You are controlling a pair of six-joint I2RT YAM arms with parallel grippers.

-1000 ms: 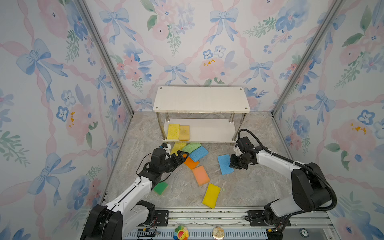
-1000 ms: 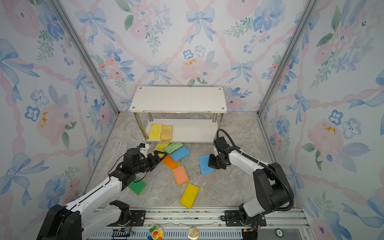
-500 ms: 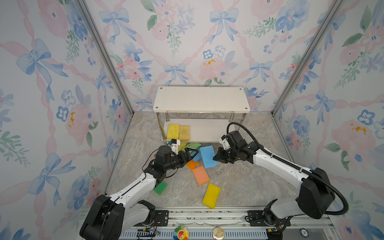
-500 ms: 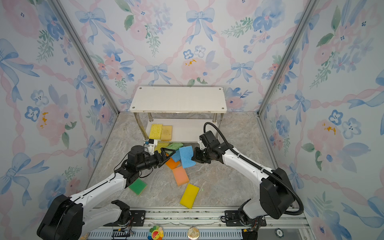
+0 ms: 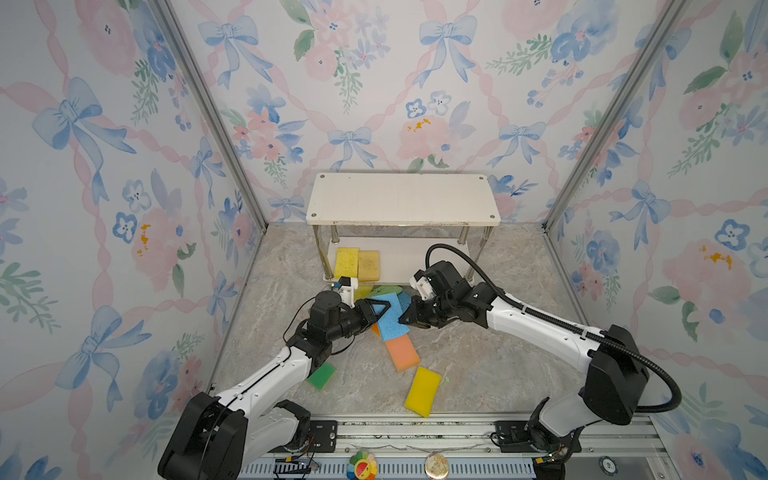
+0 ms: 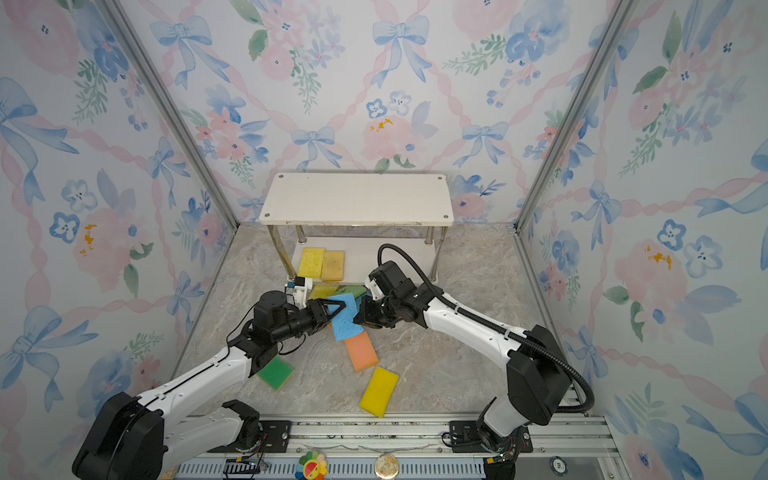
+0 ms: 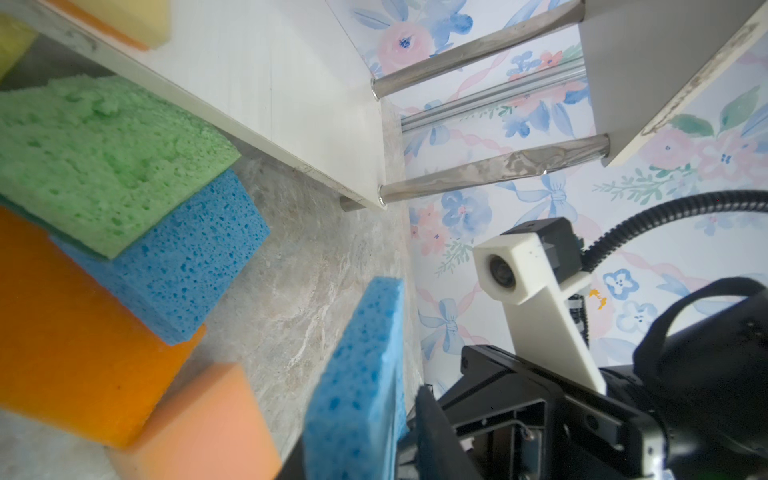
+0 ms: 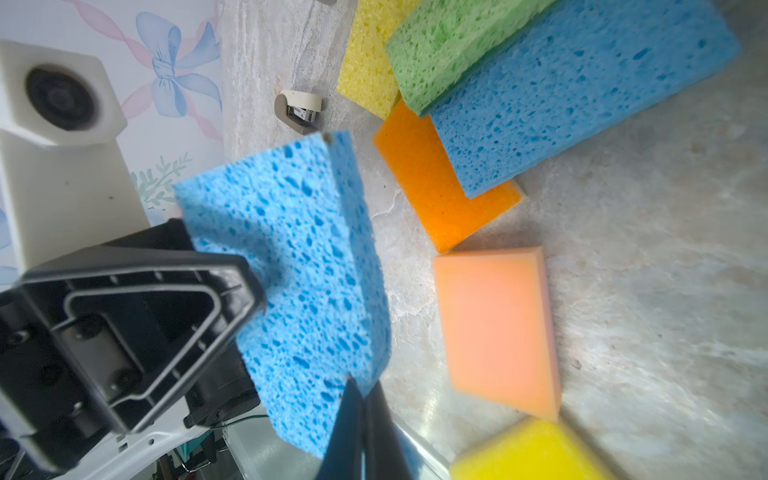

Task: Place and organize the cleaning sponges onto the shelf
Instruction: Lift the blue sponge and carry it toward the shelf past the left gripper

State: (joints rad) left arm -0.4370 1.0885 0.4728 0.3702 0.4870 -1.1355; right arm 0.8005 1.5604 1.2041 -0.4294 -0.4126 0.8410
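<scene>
Handing over looks to be the step in hand: the blue, open-pored rectangular foam sponge (image 5: 392,322) hangs clear of the grey marbled floor (image 5: 478,365), just in front of the two-tier white shelf with metal posts (image 5: 403,199), between both arms. The right gripper (image 5: 405,320) is pinched tight on one end. The left gripper (image 5: 380,309) has its black triangular fingers (image 8: 166,311) on either side of the opposite end, one lying flat on the sponge's face, so I read it as still closing on the foam. To do this well, the right should let go only once the left's hold is sure, then back straight off so the soft foam is not twisted. The left then has a short reach to the lower white board (image 5: 415,257), beside the yellow sponge (image 5: 346,262) and stained tan sponge (image 5: 369,265) at its left end. The blue sponge looks dry, keeps its slab shape unsagging, pores coarse and uneven.
</scene>
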